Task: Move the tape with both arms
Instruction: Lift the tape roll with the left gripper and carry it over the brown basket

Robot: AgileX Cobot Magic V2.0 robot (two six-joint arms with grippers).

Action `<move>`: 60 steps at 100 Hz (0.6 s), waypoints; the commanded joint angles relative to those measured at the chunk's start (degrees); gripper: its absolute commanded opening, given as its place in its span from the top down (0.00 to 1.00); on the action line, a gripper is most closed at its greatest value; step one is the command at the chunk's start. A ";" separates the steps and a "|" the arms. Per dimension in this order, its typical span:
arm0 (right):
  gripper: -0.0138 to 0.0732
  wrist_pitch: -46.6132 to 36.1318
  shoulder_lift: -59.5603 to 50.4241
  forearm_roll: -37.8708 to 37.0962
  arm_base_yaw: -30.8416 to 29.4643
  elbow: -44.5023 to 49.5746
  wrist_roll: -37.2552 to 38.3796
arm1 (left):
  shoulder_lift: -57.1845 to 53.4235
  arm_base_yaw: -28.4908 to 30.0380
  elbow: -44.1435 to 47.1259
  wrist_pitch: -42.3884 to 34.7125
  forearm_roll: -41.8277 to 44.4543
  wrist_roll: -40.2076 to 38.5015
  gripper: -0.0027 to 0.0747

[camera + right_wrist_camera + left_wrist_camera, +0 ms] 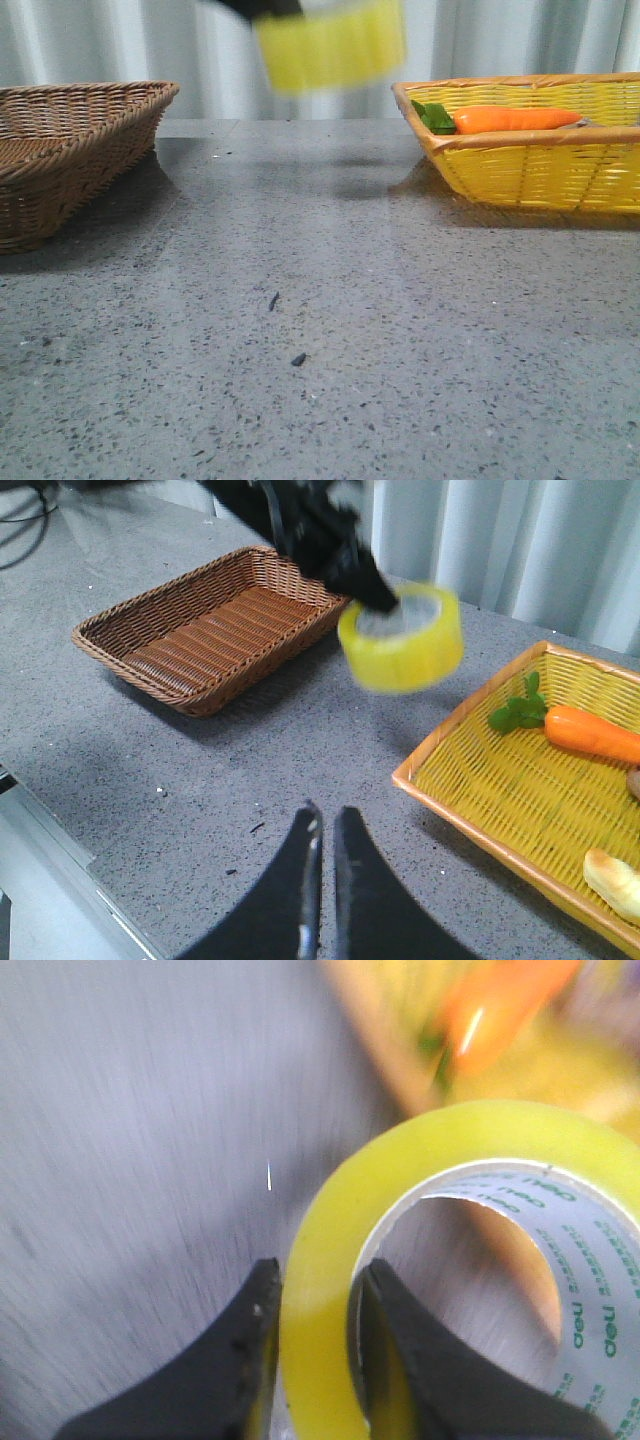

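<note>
The left end effector (315, 1350) is pinching the translucent yellow packing-tape roll (402, 637) aloft, ahead of the nearly pressed-together right end effector (326, 825).

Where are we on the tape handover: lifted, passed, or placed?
Lifted only. The left pincer grips the wall of the tape, holding it in the air between the brown basket and the yellow basket. The right pincer is shut, empty and low. Still left: the pass to the right arm and the placement.
</note>
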 commanded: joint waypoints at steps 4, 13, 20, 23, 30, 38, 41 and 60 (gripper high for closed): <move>0.91 -5.33 0.40 -0.24 -0.05 -1.20 0.17 | -6.12 2.69 -6.24 -1.40 -0.85 -0.01 0.99; 0.91 -6.06 0.40 -0.24 -0.05 -1.20 0.17 | -7.40 5.59 -6.85 2.36 3.92 -2.39 0.99; 0.91 -6.88 0.40 -0.24 -0.05 -1.20 0.17 | -7.81 8.30 -6.85 6.65 8.49 -4.42 0.99; 0.91 -7.13 0.40 -0.24 -0.05 -1.20 0.17 | -7.98 9.40 -6.85 8.30 9.96 -5.39 0.99; 0.91 -7.74 0.40 -0.24 -0.05 -1.20 0.17 | -8.07 11.99 -6.85 11.90 10.93 -6.72 0.99; 0.91 -8.47 0.40 -0.24 -0.05 -1.20 0.17 | -8.21 14.39 -6.85 15.17 11.48 -6.72 0.99; 0.91 -8.62 0.40 -0.24 -0.05 -1.20 0.17 | -8.21 15.12 -6.85 16.33 12.28 -6.72 0.99; 0.91 -8.95 0.40 -0.24 -0.05 -1.20 0.17 | -8.39 19.86 -5.68 19.63 18.58 -6.84 0.99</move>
